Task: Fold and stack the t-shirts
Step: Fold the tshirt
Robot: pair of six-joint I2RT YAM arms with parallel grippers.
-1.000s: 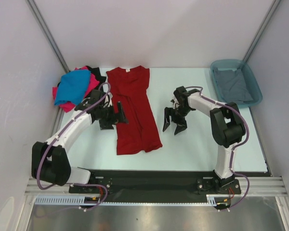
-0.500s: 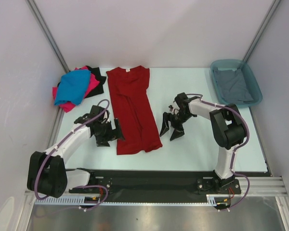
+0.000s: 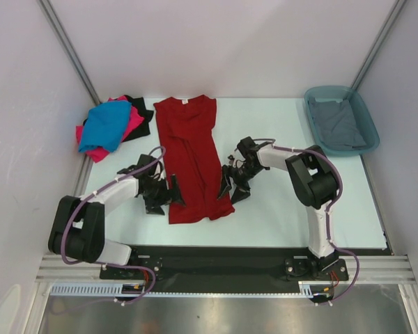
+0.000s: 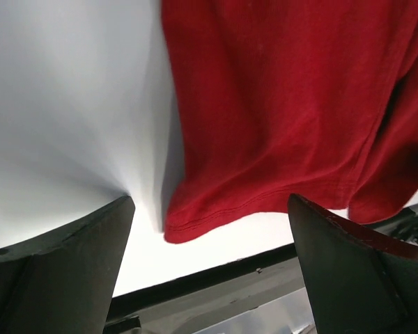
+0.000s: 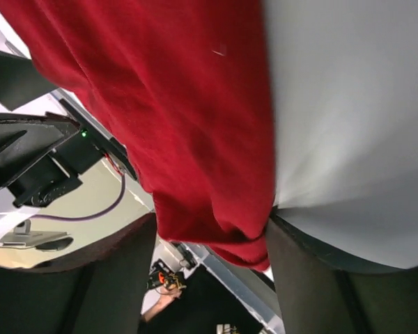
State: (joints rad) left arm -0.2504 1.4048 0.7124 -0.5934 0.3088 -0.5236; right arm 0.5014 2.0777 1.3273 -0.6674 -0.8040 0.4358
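Counting five t-shirts: one dark red shirt (image 3: 193, 156) mid-table with its sides folded in to a long strip, collar at the far end; one bright blue shirt (image 3: 104, 129), one hot pink shirt (image 3: 132, 122) and one black shirt (image 3: 142, 111) heaped together at the far left corner; one grey shirt (image 3: 338, 124) lying in the single teal tub (image 3: 368, 118) at far right. Two arms, both low at the red shirt's near hem. Left gripper (image 3: 164, 200) is spread to its widest, holding nothing, with the hem's left corner between its fingers (image 4: 63, 271). Right gripper (image 3: 232, 191) is parted somewhat less, straddling the hem's right corner, with cloth between its fingers (image 5: 313, 278). I see no pinch.
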